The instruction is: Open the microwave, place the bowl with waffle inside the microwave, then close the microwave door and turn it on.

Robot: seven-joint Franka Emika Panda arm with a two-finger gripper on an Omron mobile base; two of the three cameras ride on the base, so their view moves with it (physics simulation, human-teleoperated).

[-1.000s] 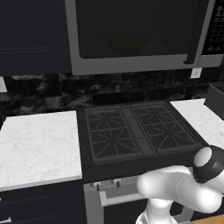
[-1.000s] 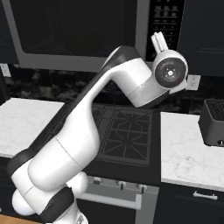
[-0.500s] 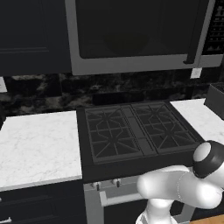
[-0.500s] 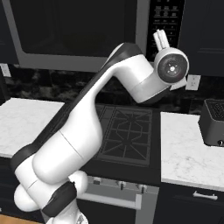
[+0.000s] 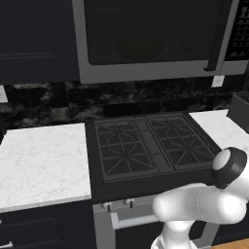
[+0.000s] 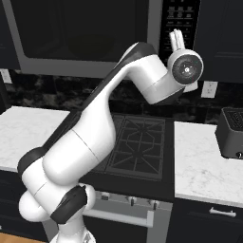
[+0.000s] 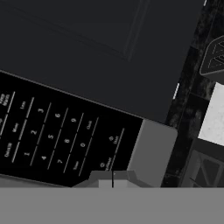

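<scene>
Bowl sits dim inside microwave; microwave door shut, so loading looks done. Claw, fingers pressed together w/ nothing held, is at button panel. Left: press start.

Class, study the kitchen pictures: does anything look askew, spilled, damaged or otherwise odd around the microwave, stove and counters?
Nothing stands out. The microwave door sits shut and flush, the stove grates lie straight, and the marble counter shows no spill. The gripper, shut, is raised at the button panel.
</scene>
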